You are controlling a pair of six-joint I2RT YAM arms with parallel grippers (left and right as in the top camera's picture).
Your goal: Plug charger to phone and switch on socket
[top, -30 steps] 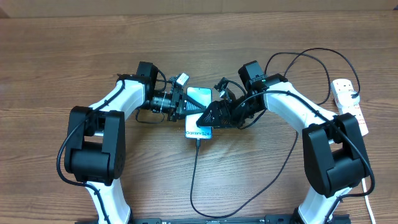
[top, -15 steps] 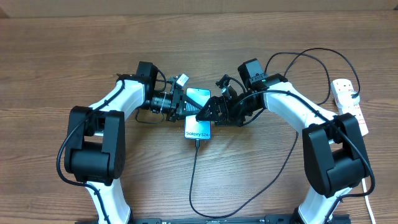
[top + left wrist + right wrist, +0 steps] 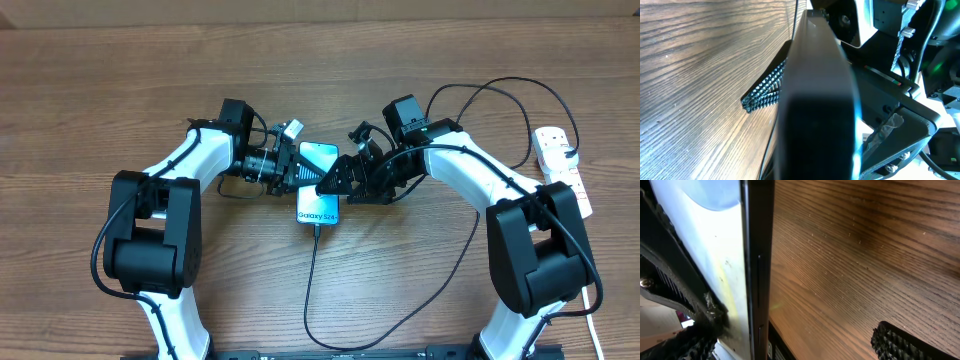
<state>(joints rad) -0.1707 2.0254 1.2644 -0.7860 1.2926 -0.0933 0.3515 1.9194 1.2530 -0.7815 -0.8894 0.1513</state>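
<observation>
The phone (image 3: 317,211), teal screen with dark text at its near end, sits at the table's middle. My left gripper (image 3: 297,172) is shut on its left side; the left wrist view shows the phone's dark edge (image 3: 815,75) filling the jaws. My right gripper (image 3: 327,185) is open at the phone's right edge, which stands between its spread fingers in the right wrist view (image 3: 758,240). The black charger cable (image 3: 310,290) meets the phone's near end and loops right and up toward the white socket (image 3: 560,165) at the far right.
The socket's thicker white cord (image 3: 590,300) runs down the right edge past my right arm's base. The black cable's loop lies across the near middle of the wooden table (image 3: 120,80) and arcs behind my right arm.
My right gripper has barely moved, staying at the phone's right edge. The left gripper and phone have stayed put.
</observation>
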